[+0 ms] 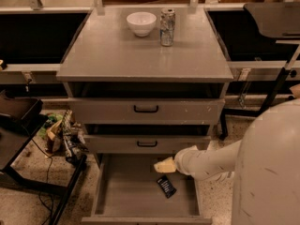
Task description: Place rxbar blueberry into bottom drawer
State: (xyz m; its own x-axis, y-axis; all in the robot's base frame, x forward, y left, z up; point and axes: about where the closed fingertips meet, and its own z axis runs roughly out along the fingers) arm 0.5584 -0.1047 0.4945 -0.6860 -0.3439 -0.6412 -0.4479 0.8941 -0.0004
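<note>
The rxbar blueberry [166,186], a small dark flat bar with pale lettering, lies on the floor of the bottom drawer [126,193], right of middle. The bottom drawer is pulled out, a wide grey tray below two closed black-handled drawers. My gripper [164,165] is at the end of the white arm coming from the right. It hovers just above and slightly left of the bar, apart from it, with nothing in it.
A white bowl [141,23] and a silver drink can [167,27] stand on the cabinet top [117,55]. The middle drawer's front [146,144] overhangs the open drawer's back. Clutter and cables [61,135] lie on the floor at left. My white body [269,172] fills the right.
</note>
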